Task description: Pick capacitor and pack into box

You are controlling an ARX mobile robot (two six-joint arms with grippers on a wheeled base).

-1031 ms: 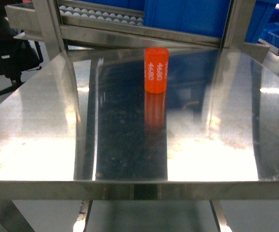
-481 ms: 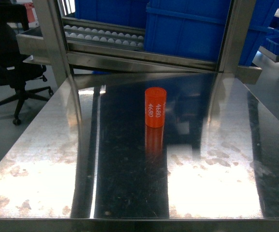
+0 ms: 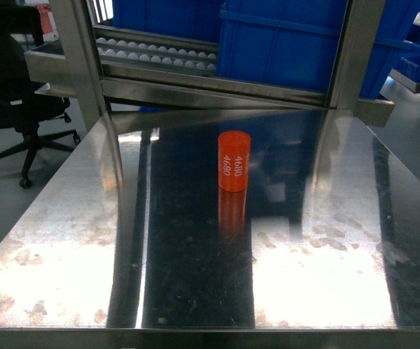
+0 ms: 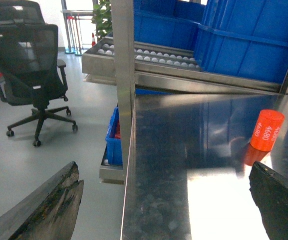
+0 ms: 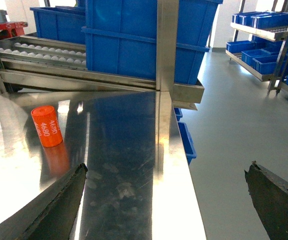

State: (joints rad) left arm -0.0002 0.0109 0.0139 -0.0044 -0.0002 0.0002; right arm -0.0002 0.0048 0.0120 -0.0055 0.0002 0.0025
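Observation:
The capacitor is an orange cylinder printed "4680", standing upright on the steel table a little behind its middle. In the left wrist view the capacitor is at the right, beyond the left gripper, whose dark fingers stand wide apart with nothing between them. In the right wrist view the capacitor is at the left, beyond the right gripper, which is also wide open and empty. Neither gripper shows in the head view. The box is out of view.
Large blue bins and a roller conveyor sit behind the table on a steel frame with upright posts. A black office chair stands on the floor to the left. Shelves of blue bins stand far right.
A second ago the head view shifted, so the table and capacitor now sit lower in the frame. The capacitor has not moved on the table, and nothing has changed in the last half second.

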